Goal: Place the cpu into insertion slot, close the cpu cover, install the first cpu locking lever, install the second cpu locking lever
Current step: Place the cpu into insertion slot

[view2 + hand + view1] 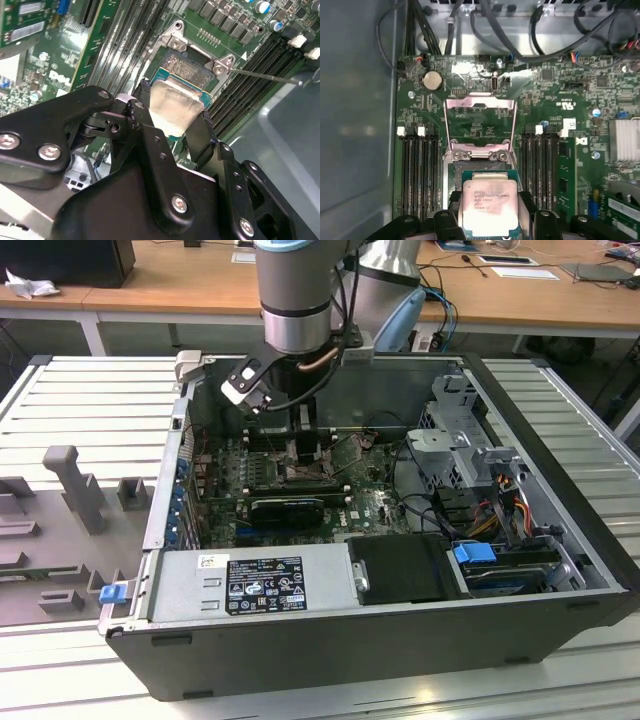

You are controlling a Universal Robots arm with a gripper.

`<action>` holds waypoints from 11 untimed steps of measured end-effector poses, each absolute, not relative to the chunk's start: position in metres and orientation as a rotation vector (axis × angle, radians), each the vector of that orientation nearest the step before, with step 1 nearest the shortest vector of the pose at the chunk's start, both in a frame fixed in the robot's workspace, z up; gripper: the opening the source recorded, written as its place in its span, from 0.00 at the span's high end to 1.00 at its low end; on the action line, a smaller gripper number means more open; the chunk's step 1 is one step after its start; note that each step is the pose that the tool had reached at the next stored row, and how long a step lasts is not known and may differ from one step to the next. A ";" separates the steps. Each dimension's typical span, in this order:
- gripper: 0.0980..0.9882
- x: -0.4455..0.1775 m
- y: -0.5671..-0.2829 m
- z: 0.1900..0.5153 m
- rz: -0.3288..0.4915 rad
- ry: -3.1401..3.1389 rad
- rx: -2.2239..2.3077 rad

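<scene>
Two fingers (200,135) are closed on the cpu (175,105), which is gripped by opposite edges with its pale metal face up. In both wrist views the chip is held just over the insertion slot (186,66), partly covering the near side of the contact field. Whether its underside already touches the socket cannot be told. The cpu cover (480,103) is swung up and stands open beyond the socket. A thin metal rod (265,76), judged to be one of the locking levers, is angled free of the frame. In the exterior view the arm (295,300) is reached down into the open computer case (560,570), which is laid on a slatted grey surface (90,390).

The first step, placing the chip, is judged to be in hand; cover and levers are not yet dealt with. Seating is judged to call for the chip to be kept level, squared with the silver frame and lowered gently without sideways drag, since the contact field is likely to be easily damaged.
</scene>
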State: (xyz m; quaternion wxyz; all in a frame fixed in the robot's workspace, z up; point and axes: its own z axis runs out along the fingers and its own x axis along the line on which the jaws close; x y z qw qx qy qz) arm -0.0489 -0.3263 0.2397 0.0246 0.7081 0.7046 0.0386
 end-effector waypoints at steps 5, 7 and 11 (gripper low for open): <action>0.52 -0.052 -0.323 0.228 0.120 2.180 2.190; 0.52 -0.052 -0.322 0.224 0.119 2.180 2.190; 0.52 -0.051 -0.319 0.209 0.120 2.177 2.193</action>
